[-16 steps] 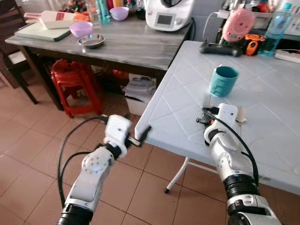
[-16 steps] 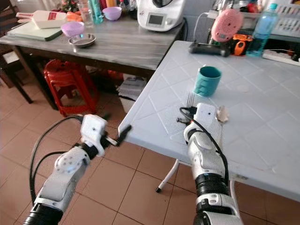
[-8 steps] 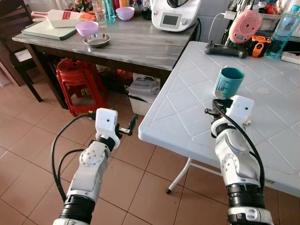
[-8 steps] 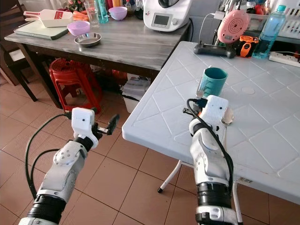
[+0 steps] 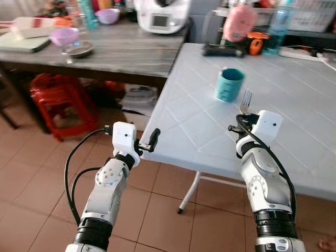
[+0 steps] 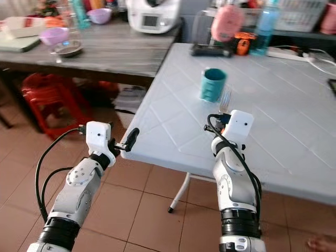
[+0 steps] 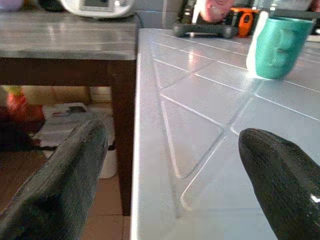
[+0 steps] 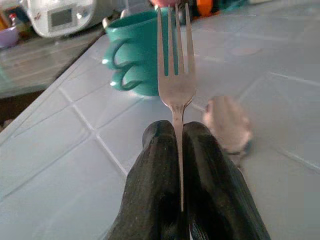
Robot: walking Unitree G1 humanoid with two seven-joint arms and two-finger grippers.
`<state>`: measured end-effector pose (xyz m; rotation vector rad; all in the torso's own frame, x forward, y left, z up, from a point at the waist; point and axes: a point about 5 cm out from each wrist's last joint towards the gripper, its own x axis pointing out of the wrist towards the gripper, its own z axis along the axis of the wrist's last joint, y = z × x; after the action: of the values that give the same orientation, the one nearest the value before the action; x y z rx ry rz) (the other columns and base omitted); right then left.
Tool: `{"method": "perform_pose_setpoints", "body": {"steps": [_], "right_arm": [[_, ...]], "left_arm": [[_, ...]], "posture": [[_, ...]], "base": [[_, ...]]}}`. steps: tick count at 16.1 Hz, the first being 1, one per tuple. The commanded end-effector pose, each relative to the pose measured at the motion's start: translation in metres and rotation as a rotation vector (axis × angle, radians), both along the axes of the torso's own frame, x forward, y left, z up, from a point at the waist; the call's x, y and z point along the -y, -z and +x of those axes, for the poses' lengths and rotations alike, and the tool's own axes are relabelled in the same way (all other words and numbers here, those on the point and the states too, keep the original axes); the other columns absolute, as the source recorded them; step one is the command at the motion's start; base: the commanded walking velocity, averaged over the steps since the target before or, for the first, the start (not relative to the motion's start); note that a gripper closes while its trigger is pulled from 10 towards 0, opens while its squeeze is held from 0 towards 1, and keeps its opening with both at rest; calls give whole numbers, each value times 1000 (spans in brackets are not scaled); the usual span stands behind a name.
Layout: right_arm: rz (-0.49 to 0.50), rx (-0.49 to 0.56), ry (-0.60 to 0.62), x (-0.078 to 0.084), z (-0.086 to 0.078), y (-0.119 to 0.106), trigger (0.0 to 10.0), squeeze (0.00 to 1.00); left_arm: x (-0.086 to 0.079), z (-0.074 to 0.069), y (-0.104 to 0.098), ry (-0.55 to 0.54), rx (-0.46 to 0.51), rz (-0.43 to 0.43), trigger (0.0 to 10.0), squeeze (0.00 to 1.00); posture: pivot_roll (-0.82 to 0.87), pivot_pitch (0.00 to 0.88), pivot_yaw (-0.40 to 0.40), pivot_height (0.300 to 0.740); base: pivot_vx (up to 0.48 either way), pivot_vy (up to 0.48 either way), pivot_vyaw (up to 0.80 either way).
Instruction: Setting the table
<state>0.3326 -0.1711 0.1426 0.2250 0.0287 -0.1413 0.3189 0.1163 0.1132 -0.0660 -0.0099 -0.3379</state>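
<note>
Right claw (image 8: 172,145) clamped on fork (image 8: 175,75) by the handle, tines pointing away from the wrist toward teal mug (image 5: 229,84). Fork held above white bench (image 5: 199,131), long axis running from claw to mug; mug just beyond the tines. Pale small object (image 8: 227,125) on bench beside fork, blurred, unidentified. Left claw (image 5: 147,144) with fingers apart, level with bench edge, farther from mug. No legible writing or labels.

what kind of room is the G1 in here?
Most likely a home kitchen or dining area. A white kitchen appliance and small bowls sit on a grey counter table, and the right gripper holds a fork over a white folding table near a teal mug.
</note>
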Motion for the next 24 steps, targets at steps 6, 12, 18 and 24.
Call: {"method": "perform_pose_setpoints", "body": {"steps": [6,12,18,24], "right_arm": [[5,13,-20,-5,-1,-3,10000,0],[8,5,-17,-6,-2,0,10000,0],[10,6,-9,-5,-3,0,10000,0],[1,23,8,1,-4,-2,10000,0]], "left_arm": [[0,-1,2,14,3,6,10000,0],[2,-2,2,22,0,3,10000,0],[3,-2,2,27,1,4,10000,0],[5,-2,2,31,0,6,10000,0]], "posture": [[-29,0,37,740],[-29,0,39,740],[-28,2,42,740],[-31,3,43,740]], "base": [[0,116,-781],[0,377,-194],[0,384,0],[0,373,0]]}}
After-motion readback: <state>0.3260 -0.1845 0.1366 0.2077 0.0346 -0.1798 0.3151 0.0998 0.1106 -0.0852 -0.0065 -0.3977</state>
